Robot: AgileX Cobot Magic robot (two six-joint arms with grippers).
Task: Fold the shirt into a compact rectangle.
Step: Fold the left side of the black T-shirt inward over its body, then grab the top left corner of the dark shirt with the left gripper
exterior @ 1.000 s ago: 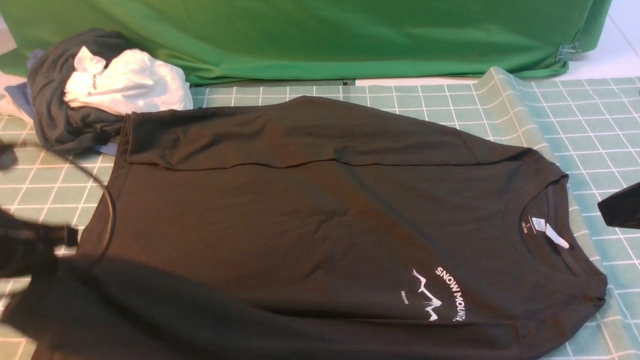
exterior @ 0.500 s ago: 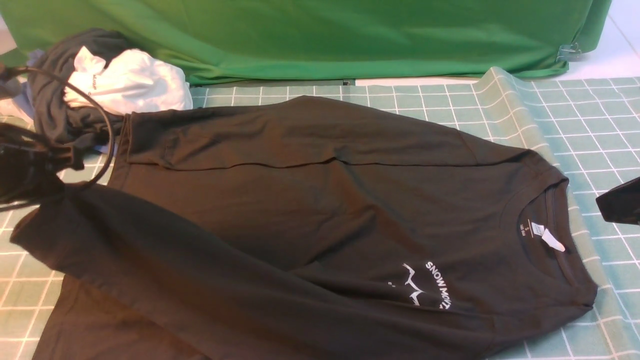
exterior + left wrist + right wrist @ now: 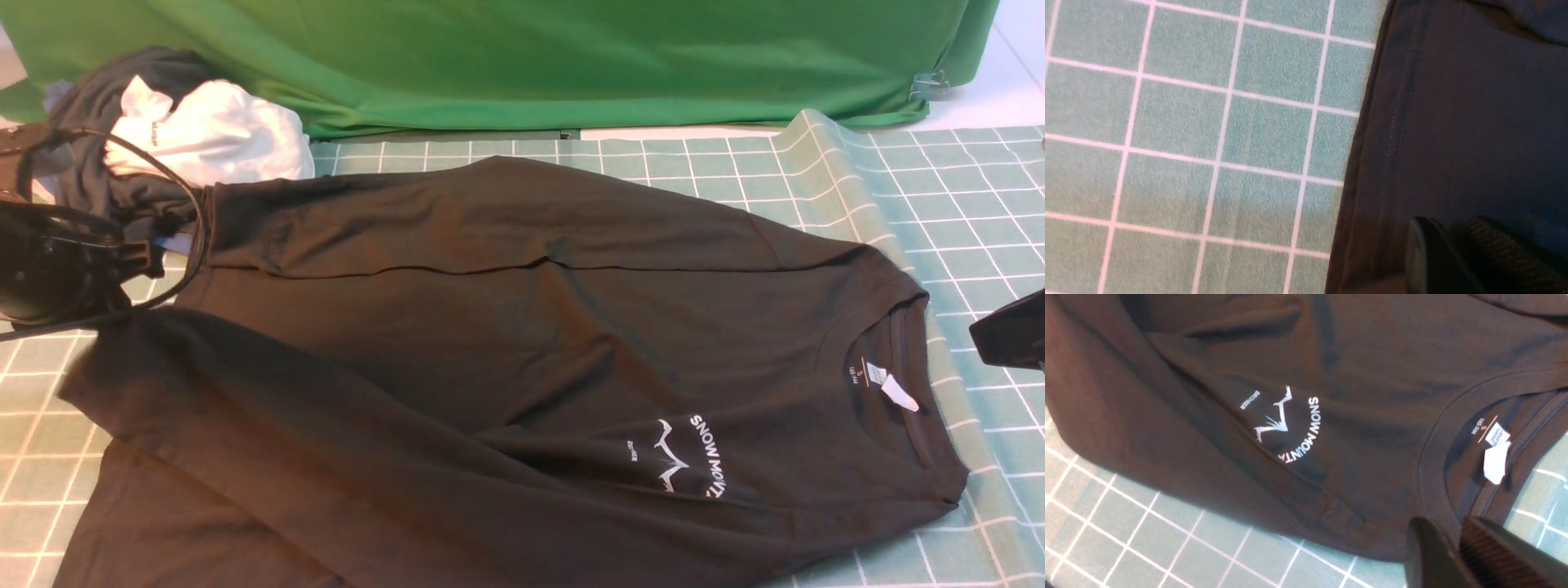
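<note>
The black shirt (image 3: pixel 531 343) lies flat on the checked mat, collar and white neck tag (image 3: pixel 894 392) to the right. Its near sleeve lies slanted across the body, partly covering the white chest print (image 3: pixel 686 457). My left gripper (image 3: pixel 57 261) hovers blurred at the shirt's left hem, at the sleeve's cuff end. In the left wrist view this gripper (image 3: pixel 1447 226) stands slightly open over the hem (image 3: pixel 1392 143), holding the sleeve's cuff end. My right gripper (image 3: pixel 1008 335) hangs right of the collar. In the right wrist view it (image 3: pixel 1447 524) is narrowly open above the shoulder edge, off the cloth (image 3: pixel 1351 355).
A dark grey garment bundled with a white one (image 3: pixel 163 139) sits at the back left, touching the shirt's far corner. A big green cloth (image 3: pixel 531 57) drapes along the back, with a metal clip (image 3: pixel 931 84) at its right. The mat (image 3: pixel 963 188) ridges up near the collar.
The left gripper carried the near sleeve up across the shirt's body. The shoulder and print shifted slightly left. The right gripper's jaws parted a little.
</note>
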